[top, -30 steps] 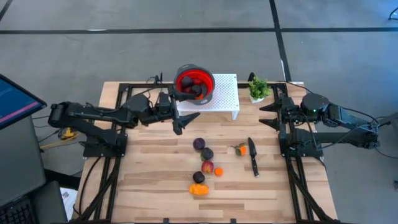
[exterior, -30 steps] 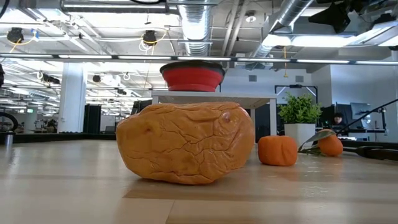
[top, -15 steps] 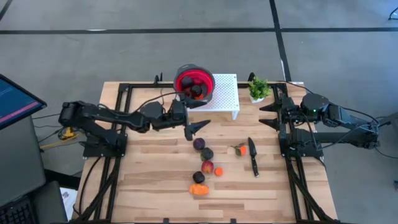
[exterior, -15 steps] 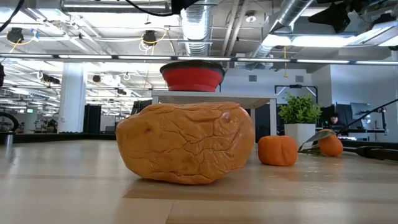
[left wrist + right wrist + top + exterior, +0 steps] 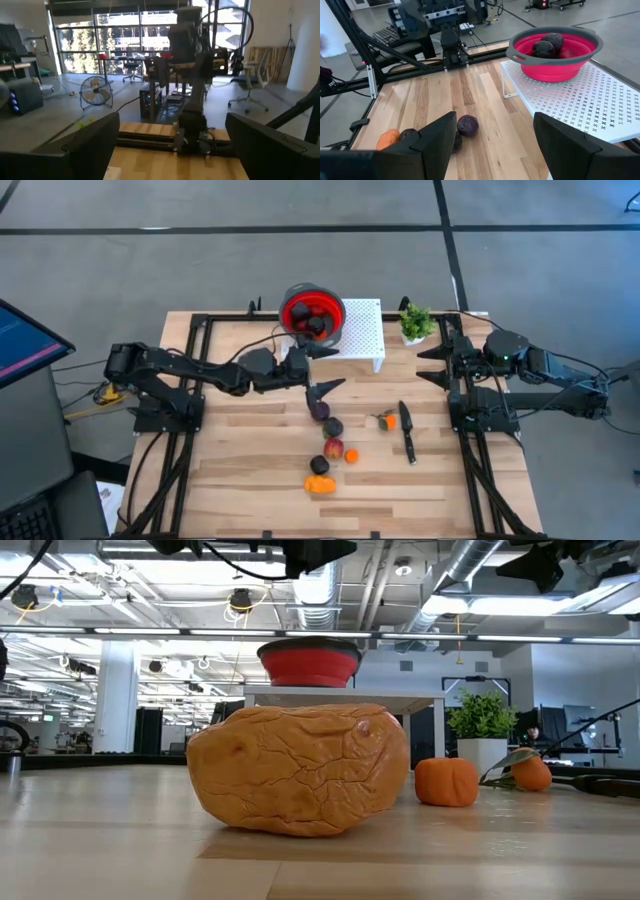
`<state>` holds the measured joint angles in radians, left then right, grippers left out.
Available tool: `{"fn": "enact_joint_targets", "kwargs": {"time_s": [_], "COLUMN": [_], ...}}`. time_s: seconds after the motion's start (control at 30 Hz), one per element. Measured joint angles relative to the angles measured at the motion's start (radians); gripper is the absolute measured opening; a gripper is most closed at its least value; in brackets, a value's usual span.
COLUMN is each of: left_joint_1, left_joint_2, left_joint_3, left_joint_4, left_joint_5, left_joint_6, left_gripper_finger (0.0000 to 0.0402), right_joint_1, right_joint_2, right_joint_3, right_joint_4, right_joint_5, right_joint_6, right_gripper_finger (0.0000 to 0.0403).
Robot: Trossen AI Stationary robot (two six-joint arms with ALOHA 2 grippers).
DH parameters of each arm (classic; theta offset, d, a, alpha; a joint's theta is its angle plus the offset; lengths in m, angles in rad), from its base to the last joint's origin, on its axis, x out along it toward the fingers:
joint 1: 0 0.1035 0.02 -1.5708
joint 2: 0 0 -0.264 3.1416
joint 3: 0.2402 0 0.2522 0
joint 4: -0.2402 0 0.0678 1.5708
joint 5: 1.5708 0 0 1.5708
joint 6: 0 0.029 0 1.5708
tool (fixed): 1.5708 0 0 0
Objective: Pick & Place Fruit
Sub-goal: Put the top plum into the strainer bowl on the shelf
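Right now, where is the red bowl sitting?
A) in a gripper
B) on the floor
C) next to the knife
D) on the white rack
D: in the high view the red bowl, with dark fruit inside, rests on one end of the white rack.

A light wooden table carries a white perforated stand at its far edge, with a small green potted plant just beside it. Down the middle lie two dark purple plums, a red-yellow ball, a third plum, a small orange and a larger orange piece. Another small orange rests beside a black-handled knife.
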<state>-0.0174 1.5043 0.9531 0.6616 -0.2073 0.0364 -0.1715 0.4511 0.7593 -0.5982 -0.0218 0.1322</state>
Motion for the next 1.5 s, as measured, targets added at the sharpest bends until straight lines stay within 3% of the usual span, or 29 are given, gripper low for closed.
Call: {"fn": "enact_joint_targets", "kwargs": {"time_s": [0.13, 0.43, 0.97, 1.4, 1.5], "left_joint_1": [0.000, -0.021, -0.036, 0.062, 0.086], "left_joint_2": [-0.009, -0.013, -0.013, -0.013, -0.013], "left_joint_3": [-0.001, 0.000, 0.000, 0.000, 0.000], "left_joint_4": [-0.067, -0.104, -0.060, -0.436, -0.489], "left_joint_5": [0.000, -0.002, 0.000, -0.092, 0.023], "left_joint_6": [0.039, -0.058, -0.065, -0.069, -0.096], "left_gripper_finger": [0.0359, 0.0359, 0.0359, 0.0359, 0.0359], "right_joint_1": [0.000, 0.000, 0.000, 0.000, 0.000], "right_joint_2": [0.000, 0.000, 0.000, 0.000, 0.000], "right_joint_3": [0.000, 0.000, 0.000, 0.000, 0.000], "right_joint_4": [0.000, 0.000, 0.000, 0.000, 0.000], "right_joint_5": [0.000, 0.000, 0.000, 0.000, 0.000], "right_joint_6": [0.000, 0.000, 0.000, 0.000, 0.000], "right_gripper_finger": [0.0260, 0.0260, 0.0260, 0.0260, 0.0260]}}
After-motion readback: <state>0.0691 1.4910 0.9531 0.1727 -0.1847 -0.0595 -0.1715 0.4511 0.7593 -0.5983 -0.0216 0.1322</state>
